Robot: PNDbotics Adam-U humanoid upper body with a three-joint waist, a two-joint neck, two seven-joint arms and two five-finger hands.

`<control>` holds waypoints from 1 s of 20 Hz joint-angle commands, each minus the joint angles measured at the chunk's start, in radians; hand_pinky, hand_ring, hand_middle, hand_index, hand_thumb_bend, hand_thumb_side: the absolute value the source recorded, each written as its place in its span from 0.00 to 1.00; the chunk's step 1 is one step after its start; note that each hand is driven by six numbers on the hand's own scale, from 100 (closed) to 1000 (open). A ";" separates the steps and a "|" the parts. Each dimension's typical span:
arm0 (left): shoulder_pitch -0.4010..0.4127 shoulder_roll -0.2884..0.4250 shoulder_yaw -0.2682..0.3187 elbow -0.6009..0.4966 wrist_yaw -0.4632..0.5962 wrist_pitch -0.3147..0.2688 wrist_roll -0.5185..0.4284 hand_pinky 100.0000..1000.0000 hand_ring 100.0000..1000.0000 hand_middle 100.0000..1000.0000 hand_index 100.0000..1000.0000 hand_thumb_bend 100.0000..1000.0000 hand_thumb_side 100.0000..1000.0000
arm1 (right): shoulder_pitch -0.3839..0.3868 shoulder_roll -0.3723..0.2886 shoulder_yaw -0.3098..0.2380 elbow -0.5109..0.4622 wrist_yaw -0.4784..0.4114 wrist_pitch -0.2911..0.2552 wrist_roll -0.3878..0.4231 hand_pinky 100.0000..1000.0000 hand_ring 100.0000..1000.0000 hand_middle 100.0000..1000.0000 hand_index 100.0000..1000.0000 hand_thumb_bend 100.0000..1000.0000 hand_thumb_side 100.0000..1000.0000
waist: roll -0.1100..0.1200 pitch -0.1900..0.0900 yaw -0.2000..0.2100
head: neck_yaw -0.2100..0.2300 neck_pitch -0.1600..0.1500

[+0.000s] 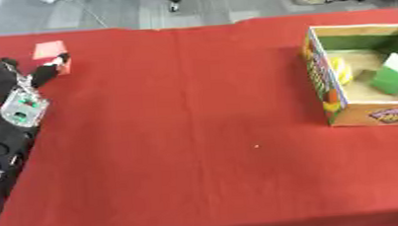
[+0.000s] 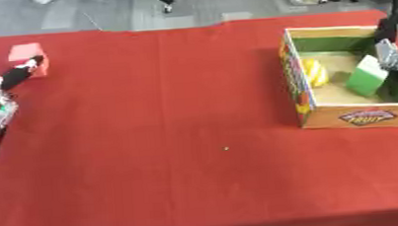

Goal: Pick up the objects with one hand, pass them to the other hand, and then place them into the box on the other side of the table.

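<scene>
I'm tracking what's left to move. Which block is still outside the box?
The red block at the table's far left, by the left hand. The green block and the yellow object already lie inside the box.

The robot's black left arm (image 1: 5,141) carries a silver, transparent-looking wrist plate (image 1: 25,108) (tiny green and red dots inside), and its left hand (image 1: 10,77) has black, white-tipped fingers (image 1: 48,70).

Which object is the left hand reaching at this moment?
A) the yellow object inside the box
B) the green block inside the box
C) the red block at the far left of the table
C: the left hand has a fingertip against the red block, while the green block and yellow object lie in the box.
</scene>
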 commanded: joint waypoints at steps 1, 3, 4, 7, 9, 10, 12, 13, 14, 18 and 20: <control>-0.030 0.019 0.011 -0.001 0.015 0.015 0.061 0.74 0.66 0.59 0.69 0.93 0.50 | -0.017 -0.009 0.000 -0.021 -0.011 -0.004 0.007 0.64 0.33 0.38 0.92 0.00 0.09 | -0.016 0.009 -0.007 | 0.018 -0.002; -0.035 0.021 0.013 0.000 0.020 0.011 0.087 0.74 0.65 0.58 0.68 0.92 0.50 | -0.018 -0.003 0.002 -0.021 -0.013 -0.004 0.010 0.64 0.33 0.38 0.92 0.00 0.09 | -0.018 0.016 -0.013 | 0.028 -0.002; -0.037 0.022 0.014 0.000 0.023 0.009 0.102 0.73 0.64 0.57 0.67 0.90 0.49 | -0.018 0.000 0.004 -0.021 -0.014 -0.004 0.012 0.64 0.32 0.38 0.92 0.00 0.09 | -0.020 0.020 -0.016 | 0.034 -0.002; -0.043 0.025 0.014 0.001 0.029 0.006 0.133 0.72 0.62 0.53 0.63 0.76 0.45 | -0.018 0.006 0.006 -0.021 -0.017 -0.003 0.014 0.64 0.32 0.38 0.91 0.00 0.10 | -0.022 0.026 -0.023 | 0.040 -0.002; -0.045 0.026 0.013 -0.002 0.033 0.002 0.148 0.69 0.58 0.48 0.58 0.62 0.38 | -0.017 0.008 0.006 -0.021 -0.018 -0.002 0.015 0.64 0.32 0.38 0.91 0.00 0.10 | -0.022 0.028 -0.025 | 0.040 -0.002; -0.046 0.027 0.013 -0.006 0.036 -0.002 0.156 0.68 0.55 0.46 0.55 0.55 0.33 | -0.016 0.009 0.006 -0.021 -0.018 -0.001 0.015 0.64 0.32 0.38 0.91 0.00 0.10 | -0.022 0.029 -0.026 | 0.040 -0.002; -0.044 0.027 0.014 -0.018 0.045 -0.011 0.175 0.65 0.49 0.38 0.47 0.37 0.17 | -0.014 0.010 0.005 -0.021 -0.019 0.001 0.015 0.64 0.32 0.38 0.91 0.00 0.10 | -0.021 0.029 -0.024 | 0.039 -0.002; -0.043 0.027 0.014 -0.023 0.051 -0.016 0.184 0.64 0.47 0.35 0.44 0.29 0.12 | -0.013 0.010 0.005 -0.021 -0.020 0.002 0.014 0.64 0.32 0.37 0.91 0.00 0.11 | -0.020 0.029 -0.023 | 0.038 -0.002; -0.041 0.027 0.013 -0.029 0.058 -0.021 0.193 0.63 0.45 0.32 0.42 0.22 0.05 | -0.012 0.010 0.005 -0.021 -0.020 0.003 0.014 0.64 0.32 0.38 0.91 0.00 0.11 | -0.019 0.028 -0.022 | 0.037 -0.002; -0.036 0.037 0.004 -0.056 0.080 -0.037 0.219 0.61 0.42 0.28 0.38 0.09 0.00 | -0.006 0.007 0.004 -0.021 -0.021 0.006 0.014 0.64 0.32 0.38 0.91 0.00 0.11 | -0.015 0.021 -0.017 | 0.034 -0.002; -0.033 0.049 -0.005 -0.083 0.088 -0.045 0.216 0.61 0.42 0.27 0.37 0.07 0.00 | -0.001 0.005 0.003 -0.021 -0.021 0.007 0.014 0.64 0.32 0.37 0.91 0.00 0.11 | -0.013 0.016 -0.013 | 0.030 -0.002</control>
